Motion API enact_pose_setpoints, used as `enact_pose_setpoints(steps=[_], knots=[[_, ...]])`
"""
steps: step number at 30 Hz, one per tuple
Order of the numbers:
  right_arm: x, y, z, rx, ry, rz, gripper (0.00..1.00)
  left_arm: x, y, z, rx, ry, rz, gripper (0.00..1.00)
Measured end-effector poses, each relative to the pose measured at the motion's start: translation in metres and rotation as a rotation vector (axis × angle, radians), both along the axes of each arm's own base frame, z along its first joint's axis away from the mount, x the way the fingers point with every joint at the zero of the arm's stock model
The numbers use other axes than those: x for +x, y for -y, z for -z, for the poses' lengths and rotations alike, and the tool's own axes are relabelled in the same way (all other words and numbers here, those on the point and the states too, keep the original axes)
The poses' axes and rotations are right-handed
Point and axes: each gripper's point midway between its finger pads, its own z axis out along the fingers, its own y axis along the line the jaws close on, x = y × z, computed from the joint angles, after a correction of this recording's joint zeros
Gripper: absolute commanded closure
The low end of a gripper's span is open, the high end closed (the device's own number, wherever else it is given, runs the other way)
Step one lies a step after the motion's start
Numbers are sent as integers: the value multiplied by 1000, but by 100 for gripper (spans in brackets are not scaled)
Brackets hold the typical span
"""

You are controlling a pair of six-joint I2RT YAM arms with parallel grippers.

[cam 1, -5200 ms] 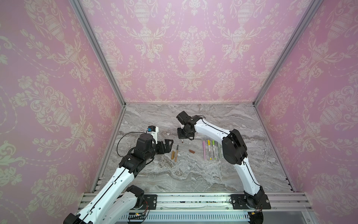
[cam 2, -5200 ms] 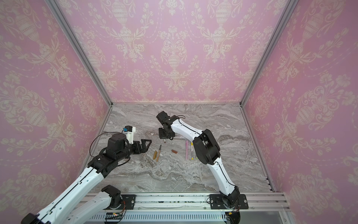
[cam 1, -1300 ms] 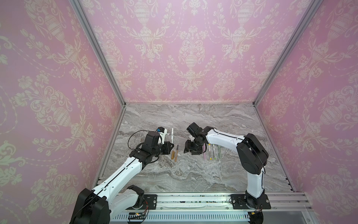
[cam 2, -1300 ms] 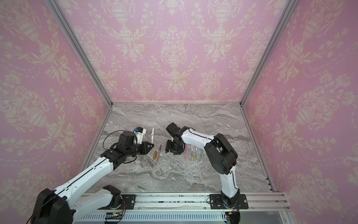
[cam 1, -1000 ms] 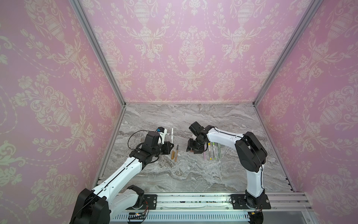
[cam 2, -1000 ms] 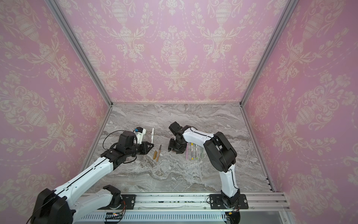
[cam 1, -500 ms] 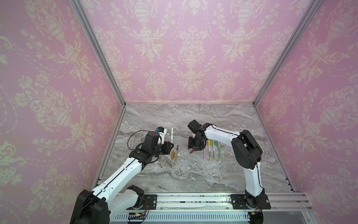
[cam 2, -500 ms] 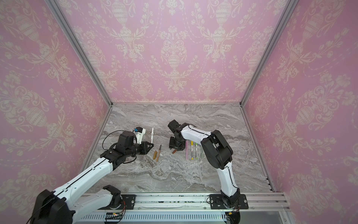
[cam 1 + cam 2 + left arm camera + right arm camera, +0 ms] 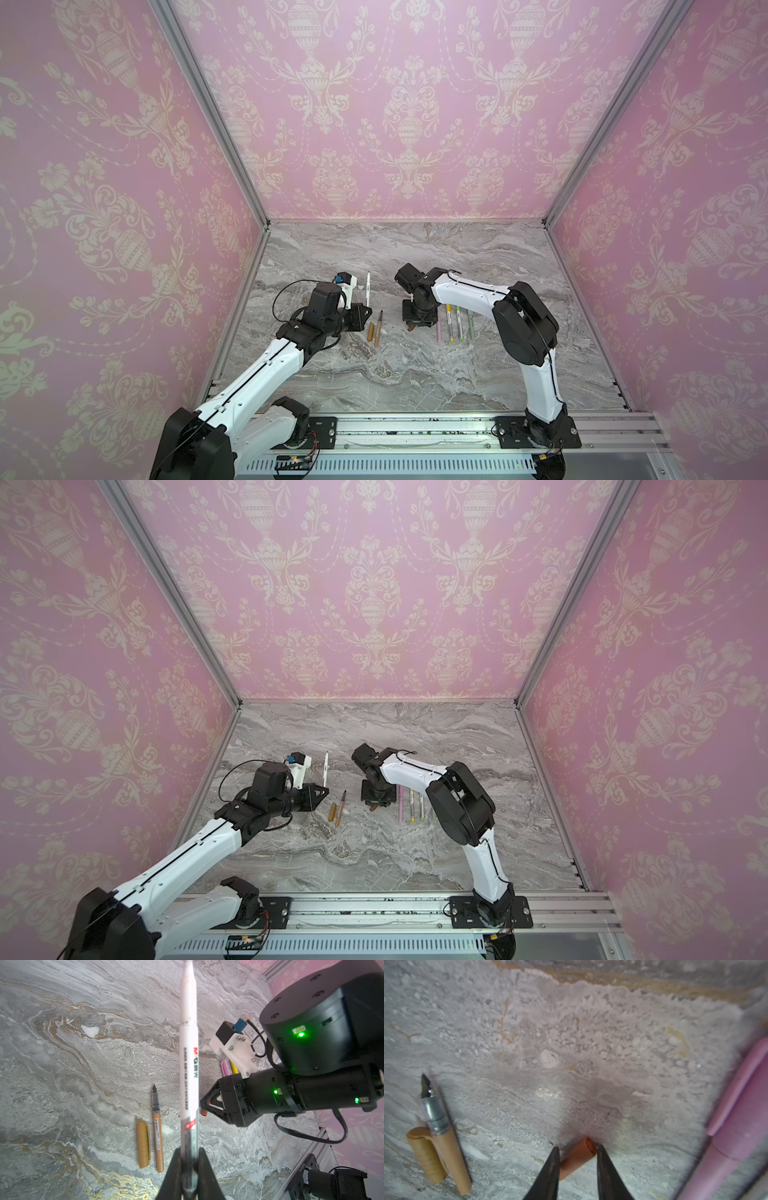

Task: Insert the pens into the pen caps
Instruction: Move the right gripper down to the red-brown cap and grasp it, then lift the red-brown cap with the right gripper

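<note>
My left gripper (image 9: pixel 189 1159) is shut on a white pen (image 9: pixel 188 1059), which points up and away over the table; both top views show this white pen (image 9: pixel 368 286) (image 9: pixel 325 771) sticking out of the left gripper (image 9: pixel 367 316). My right gripper (image 9: pixel 577 1147) points down at a short brown pen cap (image 9: pixel 577 1157) lying slantwise on the marble, with an open finger on each side of it. In a top view the brown cap (image 9: pixel 411 328) peeks out under the right gripper (image 9: pixel 417 324). An uncapped tan pen (image 9: pixel 158 1132) and its tan cap (image 9: pixel 143 1144) lie side by side between the arms.
A row of capped pens lies right of the right gripper: pink (image 9: pixel 439 328), yellow (image 9: pixel 449 324), green (image 9: pixel 459 326) and sage (image 9: pixel 471 326). The pink pen (image 9: pixel 737 1136) is close beside the right fingers. Pink walls enclose the marble table (image 9: pixel 415 374).
My right gripper swung back over the brown cap, came down and opened its jaws partway around it. The left arm came down a little and closed its gripper on the white pen.
</note>
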Motion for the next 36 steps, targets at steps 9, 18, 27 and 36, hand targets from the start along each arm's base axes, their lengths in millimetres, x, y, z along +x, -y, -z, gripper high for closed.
enact_pose_setpoints(steps=[9, 18, 27, 36], knots=[[-1, -3, 0, -15, 21, -5, 68, -1, -1, -5, -2, 21, 5, 100], [-3, 1, 2, -83, 56, -25, 80, -2, -1, -6, -4, 24, 5, 100], [-6, 1, 2, -163, 104, -56, 82, -1, -1, -6, -4, 25, 5, 100], [-8, 1, 2, -203, 124, -71, 83, -2, -1, -9, -8, 34, 5, 100]])
